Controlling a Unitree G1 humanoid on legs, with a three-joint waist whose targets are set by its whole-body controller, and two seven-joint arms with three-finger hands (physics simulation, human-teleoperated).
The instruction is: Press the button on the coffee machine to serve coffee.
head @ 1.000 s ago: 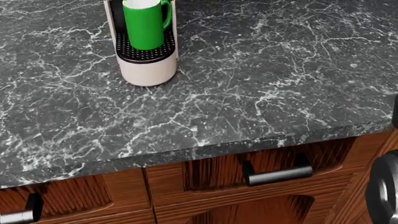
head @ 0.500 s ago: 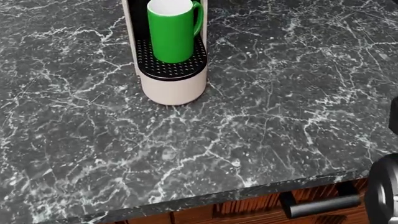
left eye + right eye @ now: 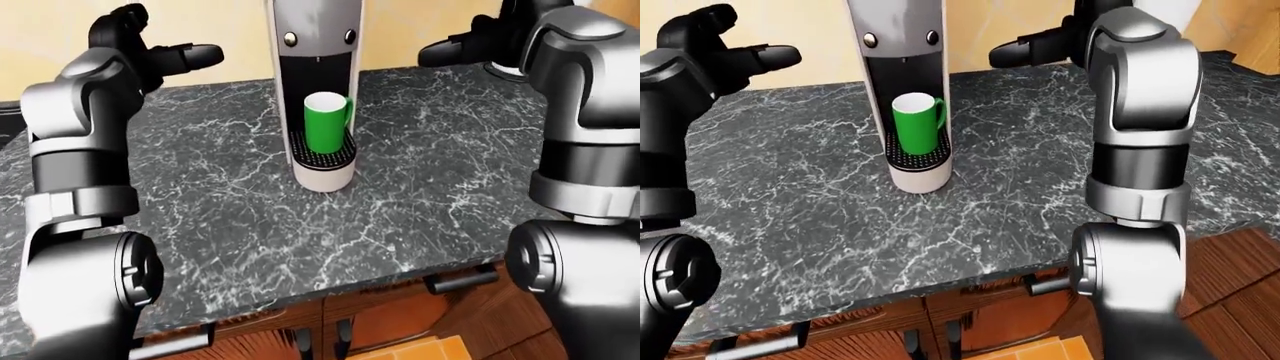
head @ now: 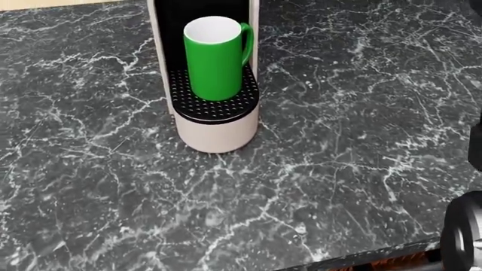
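A tall grey and white coffee machine stands on the dark marble counter. Two small round buttons show on its upper face. A green mug stands upright on its black perforated drip tray. My left hand is raised to the left of the machine, fingers open and empty, apart from it. My right hand is raised to the right of the machine, fingers open and empty, also apart from it.
Wooden cabinet drawers with dark bar handles run below the counter's near edge. A yellow wall stands behind the machine. A pale object sits on the counter behind my right arm.
The head view has shifted: the machine and mug sit lower and more to the right in it, and the cabinet fronts have dropped out of view. The camera moved, not the things.
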